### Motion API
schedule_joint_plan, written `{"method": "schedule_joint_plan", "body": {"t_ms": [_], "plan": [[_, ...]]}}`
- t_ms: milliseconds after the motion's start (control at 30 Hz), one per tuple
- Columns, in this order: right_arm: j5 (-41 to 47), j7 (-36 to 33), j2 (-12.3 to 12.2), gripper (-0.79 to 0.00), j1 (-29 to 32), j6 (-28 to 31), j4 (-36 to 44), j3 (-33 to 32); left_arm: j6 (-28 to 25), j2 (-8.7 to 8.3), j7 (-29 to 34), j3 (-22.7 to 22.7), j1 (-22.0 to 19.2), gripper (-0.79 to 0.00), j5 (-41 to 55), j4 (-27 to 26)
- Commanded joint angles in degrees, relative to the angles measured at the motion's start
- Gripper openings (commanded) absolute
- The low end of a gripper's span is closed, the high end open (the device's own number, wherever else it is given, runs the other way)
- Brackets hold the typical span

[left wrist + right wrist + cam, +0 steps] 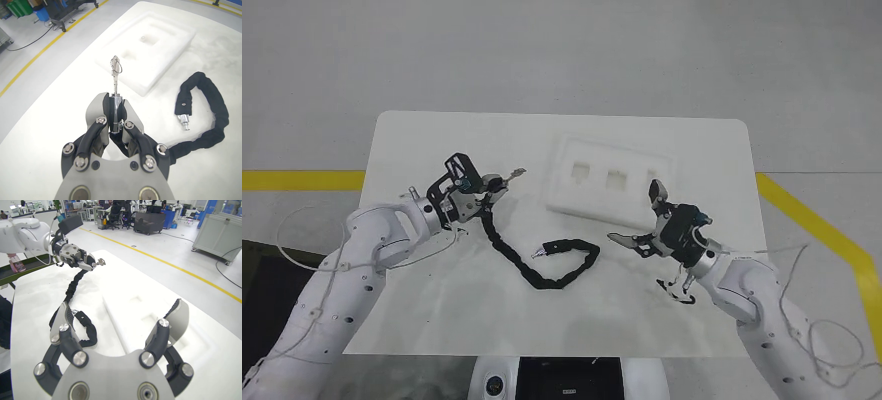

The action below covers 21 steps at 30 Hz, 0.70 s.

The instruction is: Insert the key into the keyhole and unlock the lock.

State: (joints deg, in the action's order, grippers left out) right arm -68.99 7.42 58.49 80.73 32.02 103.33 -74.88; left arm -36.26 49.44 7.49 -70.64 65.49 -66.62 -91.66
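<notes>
Key [115, 75] sits with its blade pushed into the end of the chrome lock cylinder [115, 106], and its bow sticks out straight ahead of the left pincer [115, 98], clear of both fingertips. That pincer is clenched on the cylinder: the two padded fingers [130, 111] press its sides, with the keyhole end just past their tips and the rest of the barrel running back between them toward the palm. From the back of the cylinder the black fabric-sleeved chain [217, 106] hangs down beneath the pincer to the white table [47, 113], where it curves away to the side and loops round. Its free end, a short metal pin [184, 122], lies flat on the table well off to one side of the grasp, apart from the cylinder and touching neither pincer. A white foam tray [151, 43] with square pockets lies on the table ahead of the left pincer, beyond the key's bow and lower than it. The right pincer [122, 306] hovers above the table with its fingers spread wide and nothing between them; the chain's loop lies just beyond and below one fingertip, and the foam tray lies below the other. The left pincer, with the cylinder and key, is well ahead of it across the table.
</notes>
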Motion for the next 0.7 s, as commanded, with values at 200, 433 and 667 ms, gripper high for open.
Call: {"method": "schedule_joint_plan", "body": {"t_ms": [200, 433, 667], "plan": [[-2.71, 5.86, -0.26, 0.0, 3.68, -4.44, -1.15, -4.84, -1.23, -0.17, 3.89, -1.46, 1.49, -0.785, 1.13, 1.5], [-4.25, 8.37, -0.21, 0.0, 5.16, -6.5, -1.01, -6.48, -2.47, 0.51, 9.31, 1.72, -0.71, -0.785, 1.01, 3.05], [-4.25, 8.37, -0.21, 0.0, 5.16, -6.5, -1.01, -6.48, -2.28, 1.26, 13.82, 4.27, -3.6, -0.693, 0.63, 4.76]]}}
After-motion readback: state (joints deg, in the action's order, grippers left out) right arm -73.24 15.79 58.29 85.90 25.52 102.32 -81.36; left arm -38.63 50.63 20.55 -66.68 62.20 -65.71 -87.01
